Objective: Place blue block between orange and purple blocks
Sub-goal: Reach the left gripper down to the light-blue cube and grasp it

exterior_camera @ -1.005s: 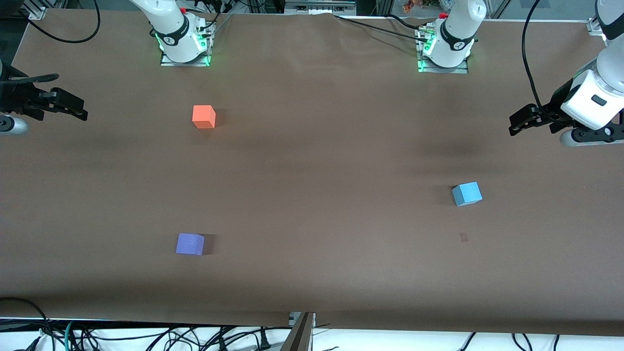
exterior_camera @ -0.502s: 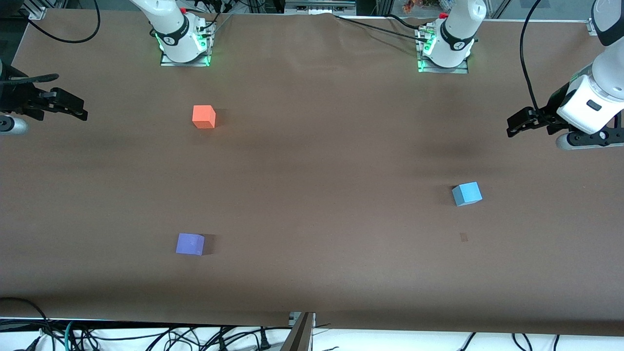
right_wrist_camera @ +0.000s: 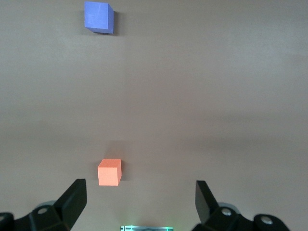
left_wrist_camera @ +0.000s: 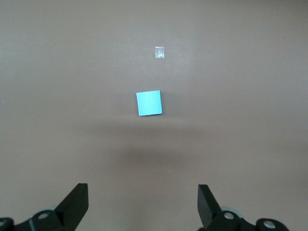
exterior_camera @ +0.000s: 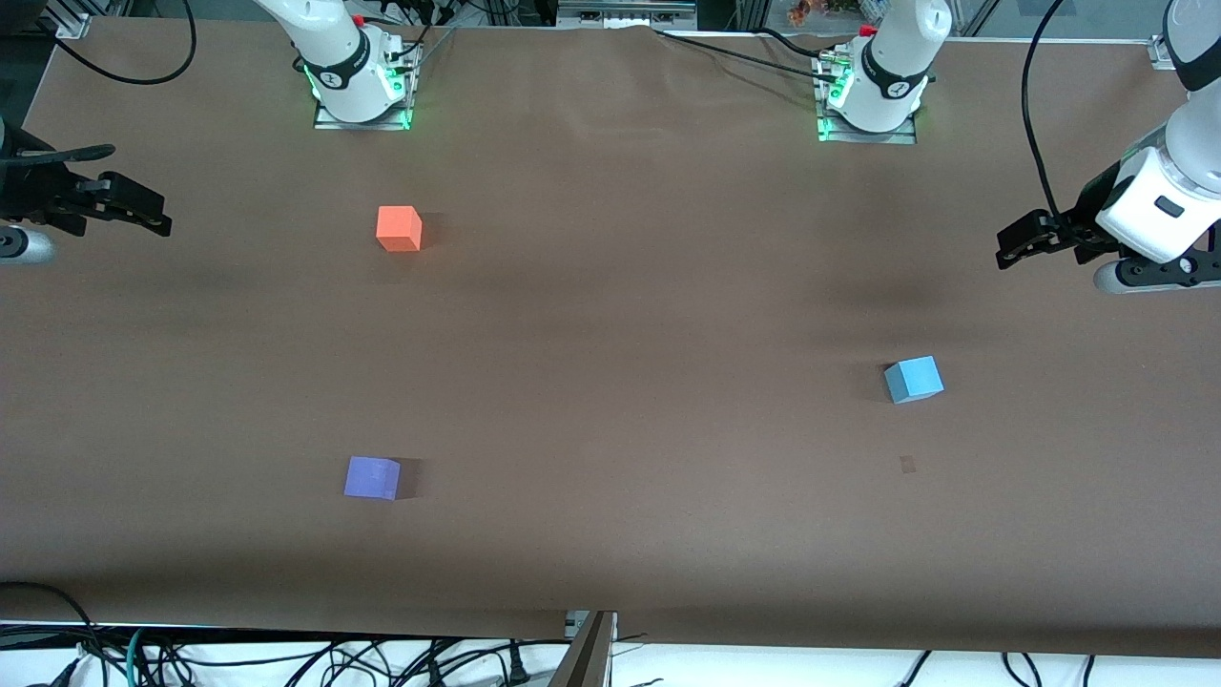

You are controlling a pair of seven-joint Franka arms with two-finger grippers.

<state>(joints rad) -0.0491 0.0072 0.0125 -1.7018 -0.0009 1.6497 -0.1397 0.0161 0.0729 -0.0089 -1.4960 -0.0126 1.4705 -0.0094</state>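
Brown table (exterior_camera: 610, 315): blue block (exterior_camera: 914, 379) untouched; left gripper (exterior_camera: 1011, 244) and right gripper (exterior_camera: 143, 210), partly cropped, seemingly spread open.

A brown table (exterior_camera: 610, 315) fills the scene. A small tape-like mark (exterior_camera: 907, 464) lies on it toward the left arm's end, nearer the front edge. Cables (exterior_camera: 286, 658) hang below the front edge.

Right end effector (exterior_camera: 143, 210) body cut by front-view edge; both wrist views crop finger bases.
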